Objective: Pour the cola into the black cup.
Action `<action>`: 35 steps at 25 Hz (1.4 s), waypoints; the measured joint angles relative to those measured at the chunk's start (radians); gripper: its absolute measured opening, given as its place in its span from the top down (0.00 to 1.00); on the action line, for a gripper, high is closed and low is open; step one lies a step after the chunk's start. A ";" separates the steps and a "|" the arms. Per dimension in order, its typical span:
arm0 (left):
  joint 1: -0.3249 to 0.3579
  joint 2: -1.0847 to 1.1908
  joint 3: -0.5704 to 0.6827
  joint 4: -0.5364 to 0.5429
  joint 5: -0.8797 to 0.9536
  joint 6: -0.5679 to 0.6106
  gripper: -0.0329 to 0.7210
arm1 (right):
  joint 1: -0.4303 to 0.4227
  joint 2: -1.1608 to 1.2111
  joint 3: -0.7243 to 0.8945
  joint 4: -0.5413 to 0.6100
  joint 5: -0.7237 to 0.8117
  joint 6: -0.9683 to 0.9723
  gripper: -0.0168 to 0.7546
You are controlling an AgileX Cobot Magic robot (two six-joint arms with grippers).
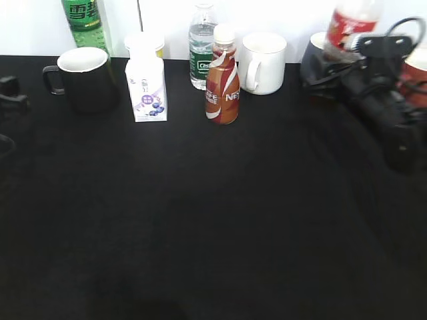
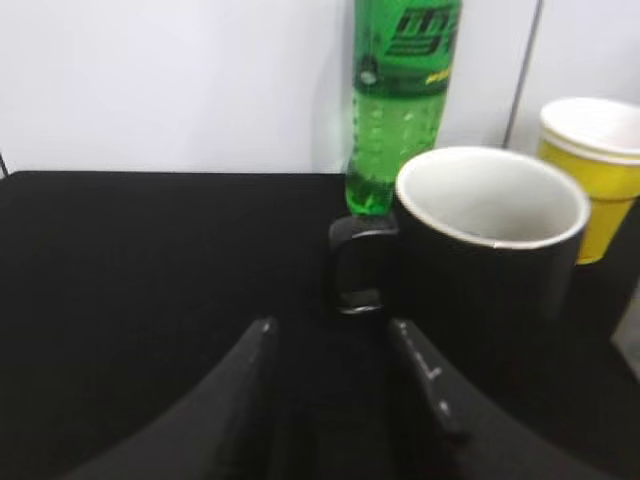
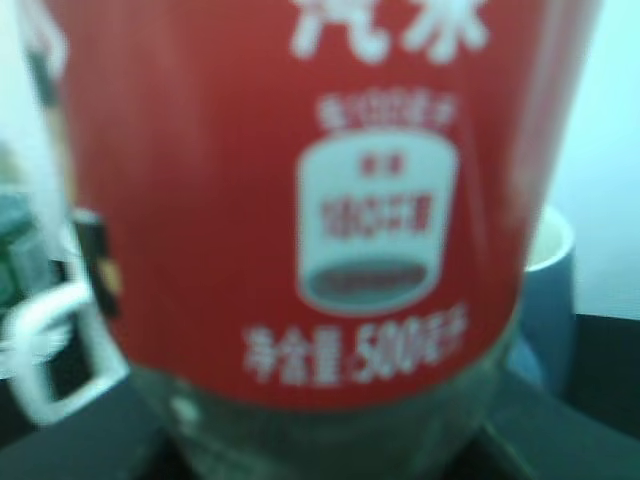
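Right wrist view, cola (image 3: 300,200) filling frame, fingers' state unclear, left fingers (image 2: 420,370) spread before black cup (image 2: 480,270)

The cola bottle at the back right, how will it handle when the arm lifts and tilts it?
The cola bottle is tall and narrow, so probably tippy. Its glossy red label suggests a slippery, round surface that could twist in the jaws. Clear plastic walls likely flex if squeezed.
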State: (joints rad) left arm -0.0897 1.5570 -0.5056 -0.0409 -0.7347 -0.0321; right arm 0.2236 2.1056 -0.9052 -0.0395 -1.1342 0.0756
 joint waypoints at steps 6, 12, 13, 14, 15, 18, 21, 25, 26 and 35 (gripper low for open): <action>0.000 -0.011 0.000 0.002 0.016 0.000 0.58 | 0.000 0.138 -0.112 -0.092 -0.041 0.033 0.47; 0.000 -0.011 0.000 0.003 0.016 0.000 0.58 | 0.000 0.084 -0.054 -0.102 0.042 0.015 0.12; 0.000 -0.011 0.000 0.004 0.016 0.000 0.58 | 0.000 0.045 -0.015 -0.100 0.073 0.014 0.12; 0.000 -0.012 0.000 0.006 0.023 0.000 0.58 | 0.000 0.004 0.031 -0.100 0.136 0.013 0.12; 0.000 -0.027 0.000 0.022 0.064 0.000 0.58 | 0.000 -0.053 0.071 -0.100 0.230 0.013 0.12; -0.068 -0.147 -0.035 0.077 0.406 0.000 0.56 | 0.003 -0.340 0.068 -0.209 0.824 0.133 0.13; -0.199 -0.228 -0.163 0.053 1.038 0.000 0.46 | 0.048 -0.562 -0.031 -0.167 1.572 0.117 0.19; -0.234 -0.328 -0.297 0.004 1.697 -0.001 0.35 | 0.059 -0.787 -0.068 0.065 2.012 -0.098 0.22; -0.234 -0.389 -0.300 -0.018 1.789 -0.018 0.35 | 0.059 -0.871 -0.068 0.072 2.068 -0.101 0.22; -0.238 -1.300 -0.177 0.036 1.945 -0.052 0.31 | 0.059 -1.780 0.218 0.100 2.189 -0.102 0.23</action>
State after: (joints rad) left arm -0.3281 0.2569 -0.6821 -0.0053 1.2106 -0.0840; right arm 0.2826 0.3252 -0.6868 0.0605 1.0546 -0.0269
